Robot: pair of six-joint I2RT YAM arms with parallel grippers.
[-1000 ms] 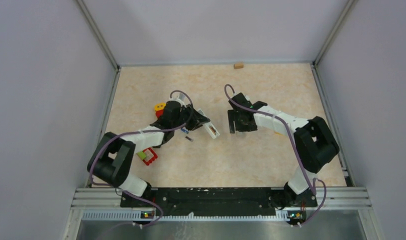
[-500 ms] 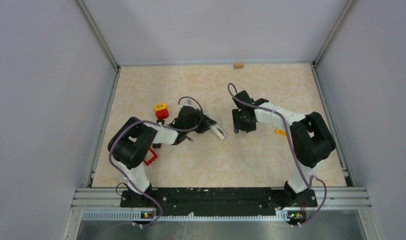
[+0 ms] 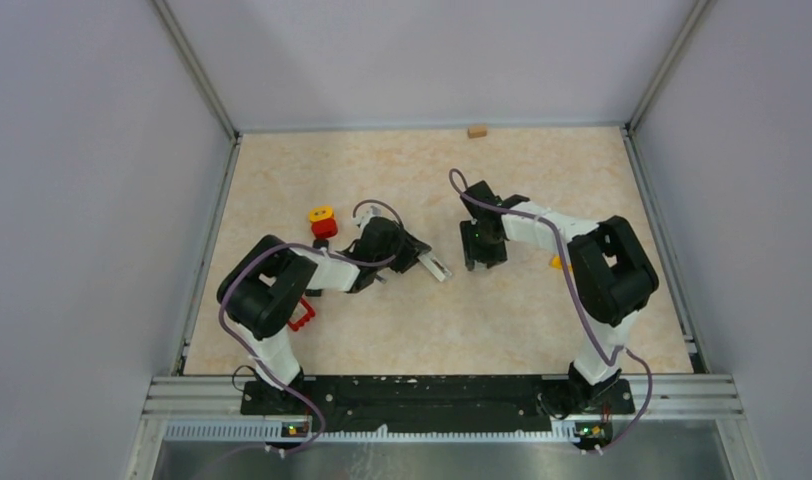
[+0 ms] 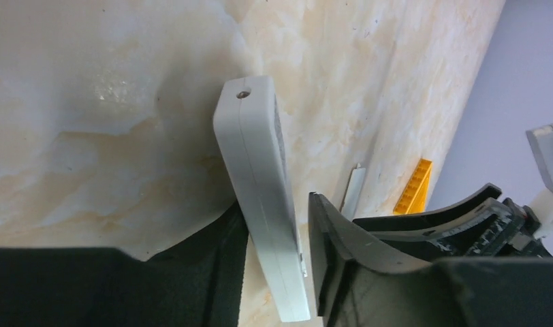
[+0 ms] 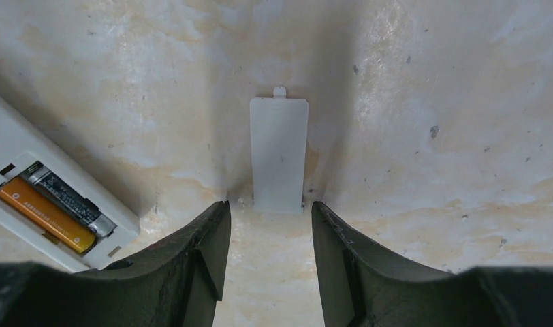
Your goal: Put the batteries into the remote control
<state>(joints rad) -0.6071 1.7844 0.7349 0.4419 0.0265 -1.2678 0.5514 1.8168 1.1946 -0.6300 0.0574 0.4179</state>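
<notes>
The left gripper (image 4: 275, 221) was opening around the remote control (image 4: 257, 184), releasing it near 1 end. The 2 batteries (image 5: 42, 214), 1 orange and 1 dark, sat side by side in its open compartment, so loading appeared complete. The battery cover (image 5: 279, 153) lay detached on the table (image 5: 430, 82). The right gripper (image 5: 269, 208), partly open and empty, straddled the cover's near end. Refitting the cover probably remained.
</notes>
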